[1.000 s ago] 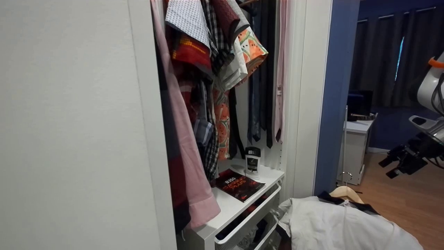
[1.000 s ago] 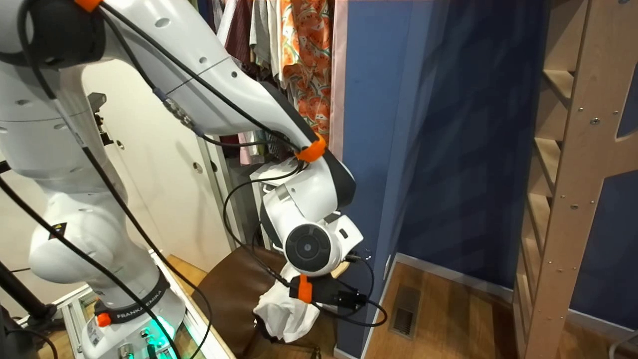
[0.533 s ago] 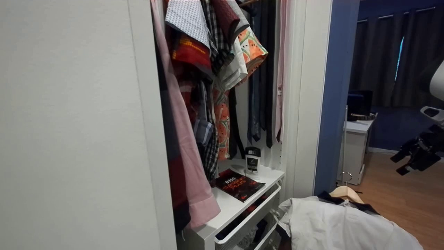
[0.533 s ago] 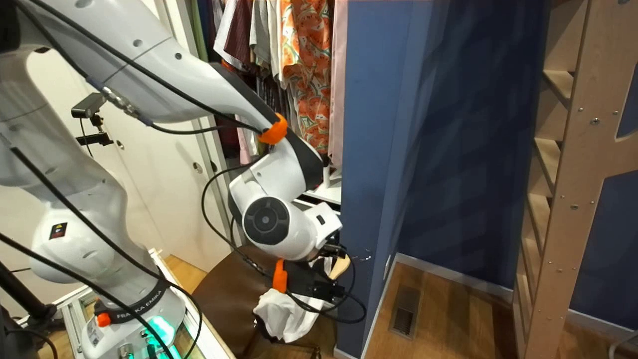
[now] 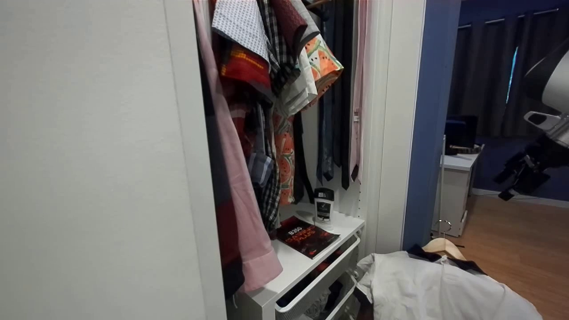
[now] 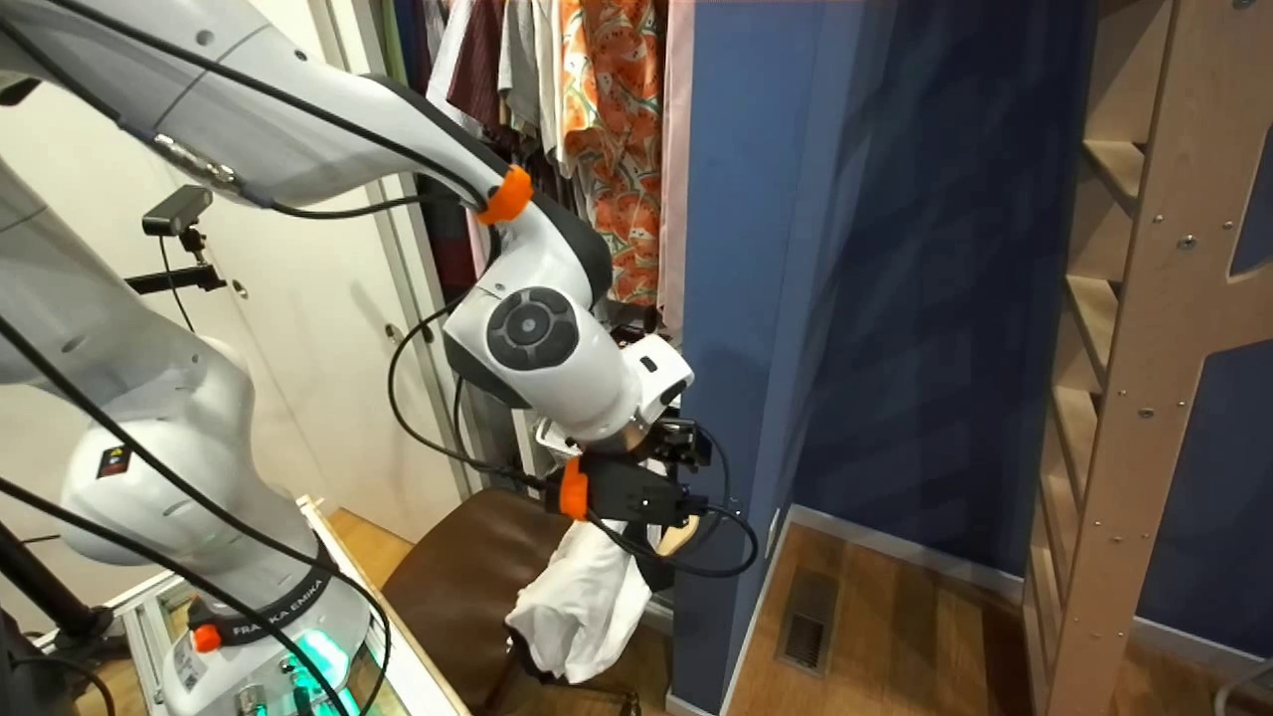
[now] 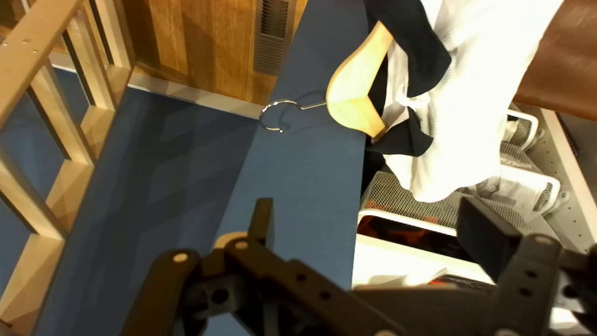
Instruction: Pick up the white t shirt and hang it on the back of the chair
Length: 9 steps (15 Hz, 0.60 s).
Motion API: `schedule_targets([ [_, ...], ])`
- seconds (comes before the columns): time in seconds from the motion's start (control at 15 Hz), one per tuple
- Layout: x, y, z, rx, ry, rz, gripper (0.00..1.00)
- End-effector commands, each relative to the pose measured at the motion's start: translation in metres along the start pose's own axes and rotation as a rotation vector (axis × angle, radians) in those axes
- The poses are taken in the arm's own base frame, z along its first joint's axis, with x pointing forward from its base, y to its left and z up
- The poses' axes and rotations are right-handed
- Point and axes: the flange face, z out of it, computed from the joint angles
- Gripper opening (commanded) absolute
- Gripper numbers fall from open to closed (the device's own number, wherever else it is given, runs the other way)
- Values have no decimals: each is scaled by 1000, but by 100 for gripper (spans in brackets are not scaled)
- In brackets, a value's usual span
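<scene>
- A blue wall (image 7: 289, 186) stands near the gripper (image 7: 368, 221).
- One wardrobe (image 5: 400, 111) is near the gripper too, its hanging clothes (image 6: 622, 149) overlapping too much to count.
- One wooden rack (image 6: 1144, 348) is well apart from the gripper, past the wall.
- One brown chair (image 6: 457, 587) is below the gripper.
- One white shirt (image 6: 577, 607) is below the gripper too, apart from it and next to the chair; whether the chair bears it, I cannot tell.
- At least two wire baskets (image 7: 396, 193) sit below the gripper, partly covered by the shirt.
- One hanger (image 7: 352, 102) is in the shirt, below the gripper, its hook out over the wall in the wrist view.
- One gripper, its two fingers (image 7: 263, 219) spread wide; in an exterior view its body blocks part of the shirt from sight.
- One booklet (image 5: 306, 238) and one deodorant (image 5: 323, 209) are on a shelf (image 5: 295, 266), lower than the gripper.
</scene>
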Motion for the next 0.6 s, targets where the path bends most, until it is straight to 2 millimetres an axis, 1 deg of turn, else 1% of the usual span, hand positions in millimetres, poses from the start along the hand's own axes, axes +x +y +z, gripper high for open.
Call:
schedule_targets([
  [0.0, 13, 2, -4, 30, -81, 51, 100],
  [0.13, 19, 4, -17, 55, -123, 82, 100],
  [0.2, 17, -4, -27, 58, -147, 104, 100],
  [0.27, 20, -7, -37, 72, -172, 124, 100],
  [0.33, 23, -2, -47, 87, -198, 152, 100],
  [0.4, 29, -4, -61, 89, -194, 182, 100],
  [0.53, 34, -19, -87, 117, -197, 238, 100],
])
